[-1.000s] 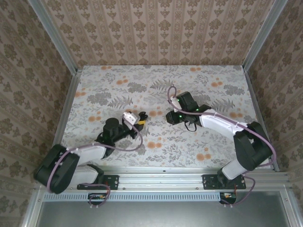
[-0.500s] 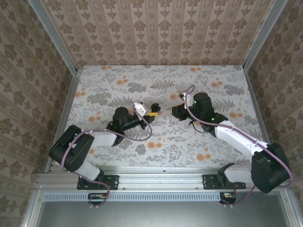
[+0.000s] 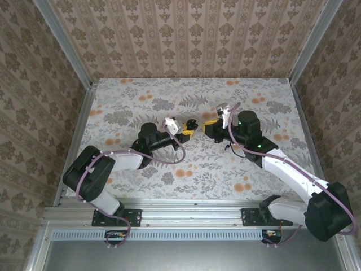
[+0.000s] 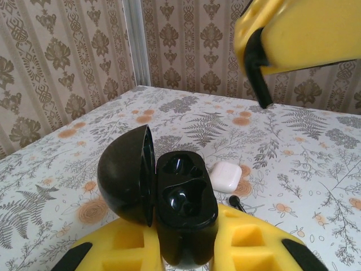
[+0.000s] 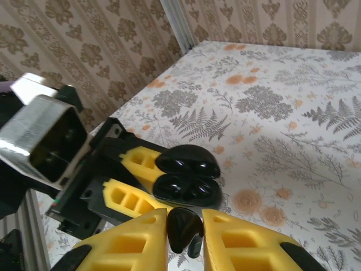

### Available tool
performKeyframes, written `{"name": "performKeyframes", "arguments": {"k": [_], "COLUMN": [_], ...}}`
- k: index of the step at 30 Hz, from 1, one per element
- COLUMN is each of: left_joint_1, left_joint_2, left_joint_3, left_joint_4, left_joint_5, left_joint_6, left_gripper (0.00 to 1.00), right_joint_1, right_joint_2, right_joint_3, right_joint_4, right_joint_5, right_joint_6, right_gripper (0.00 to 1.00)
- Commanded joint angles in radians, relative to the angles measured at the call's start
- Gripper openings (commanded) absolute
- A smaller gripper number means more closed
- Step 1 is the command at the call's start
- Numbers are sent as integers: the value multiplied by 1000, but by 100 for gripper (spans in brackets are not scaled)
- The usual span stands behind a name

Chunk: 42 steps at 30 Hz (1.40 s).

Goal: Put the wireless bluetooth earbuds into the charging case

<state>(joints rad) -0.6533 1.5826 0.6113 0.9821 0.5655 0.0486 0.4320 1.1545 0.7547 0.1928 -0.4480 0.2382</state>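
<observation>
Black charging case (image 4: 183,203) in left fingers (image 4: 130,248), right fingers (image 5: 130,243) with earbud (image 5: 183,228), closer

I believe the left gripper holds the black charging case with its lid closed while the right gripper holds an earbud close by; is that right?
Not quite: the lid stands open, as the left wrist view shows. The rest holds: the left gripper does hold the black charging case, and the right gripper holds an earbud close by.
</observation>
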Motion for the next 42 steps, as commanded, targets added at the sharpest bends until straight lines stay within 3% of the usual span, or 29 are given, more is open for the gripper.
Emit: {"name": "performKeyframes", "arguments": {"k": [1, 27, 42], "left_joint_1": [-9, -58, -67], "left_joint_2": [15, 63, 66], "left_joint_3": [32, 47, 45], "left_joint_4": [52, 143, 185], "left_joint_5": [26, -16, -22], "left_joint_6": [-32, -97, -123], "left_gripper": [2, 2, 2], "right_joint_1": [4, 25, 36], "right_joint_2": [-24, 109, 117], "right_joint_3": [-14, 27, 4], "right_joint_4": [56, 154, 171], "right_joint_5": [-46, -84, -19], "right_joint_6": [-21, -19, -33], "right_gripper": [20, 20, 19]}}
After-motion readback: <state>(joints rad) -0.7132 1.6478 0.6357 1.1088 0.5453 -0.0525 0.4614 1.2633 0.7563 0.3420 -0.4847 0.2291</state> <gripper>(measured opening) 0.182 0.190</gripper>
